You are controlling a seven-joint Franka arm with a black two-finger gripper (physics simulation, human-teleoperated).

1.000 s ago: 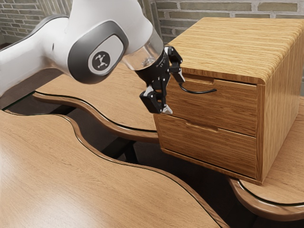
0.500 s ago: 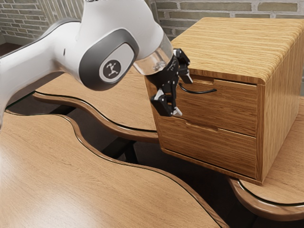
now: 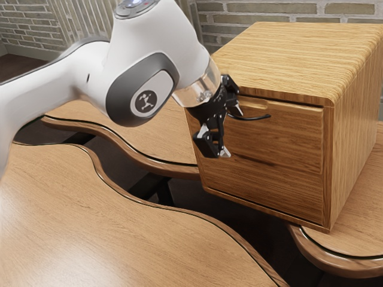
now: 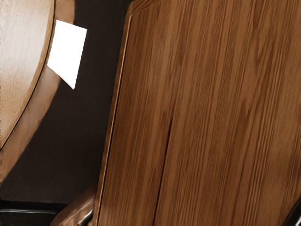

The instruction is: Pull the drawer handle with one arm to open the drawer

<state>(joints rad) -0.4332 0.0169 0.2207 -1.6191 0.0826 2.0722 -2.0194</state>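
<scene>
now, gripper (image 3: 233, 112): moved in to the end of the handle (image 3: 252, 117); clenched or not, cannot tell
drawer (image 3: 287, 131): front seems eased out slightly; pull likely begun

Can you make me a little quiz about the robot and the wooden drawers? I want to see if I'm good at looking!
1. True or false: the gripper has its two fingers pinched tight together.
2. Pick one: what colour is the thin handle on the top drawer? A) white B) black C) green
3. Fill the gap: the wooden cabinet has ___ drawer fronts, one above the other.

Key
1. False. The fingers stand wide apart, by the handle's end.
2. B, black.
3. Two.
</scene>
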